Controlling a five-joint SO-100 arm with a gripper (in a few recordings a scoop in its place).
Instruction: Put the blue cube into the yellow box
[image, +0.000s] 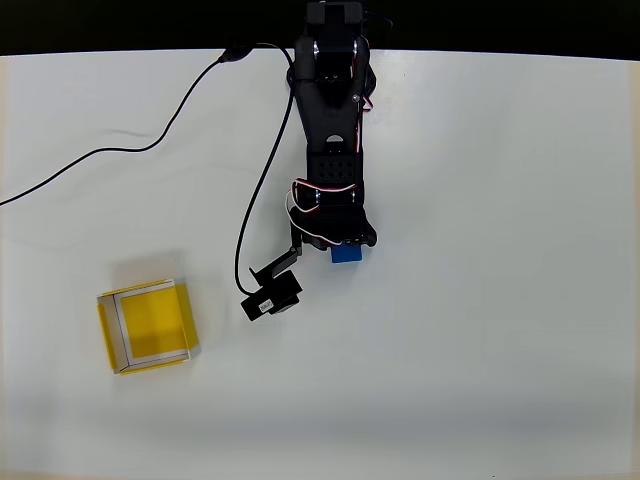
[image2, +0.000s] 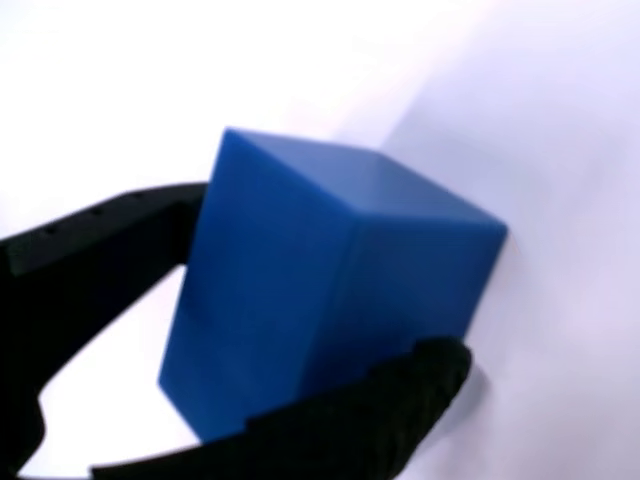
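The blue cube (image: 347, 254) sits under the tip of the black arm in the overhead view, right of the table's middle. In the wrist view the blue cube (image2: 330, 280) is large and tilted, with one black finger (image2: 110, 240) against its left face and the other finger (image2: 400, 410) against its lower edge. My gripper (image: 343, 247) (image2: 325, 290) is closing on the cube. I cannot tell whether the cube rests on the table or is lifted. The yellow box (image: 155, 322) stands empty at the lower left, well away from the gripper.
A black cable (image: 250, 205) runs from the table's far edge down to the small camera module (image: 271, 298) hanging left of the gripper. Another cable stretch (image: 100, 152) trails to the left edge. The white table (image: 480, 330) lies between gripper and box.
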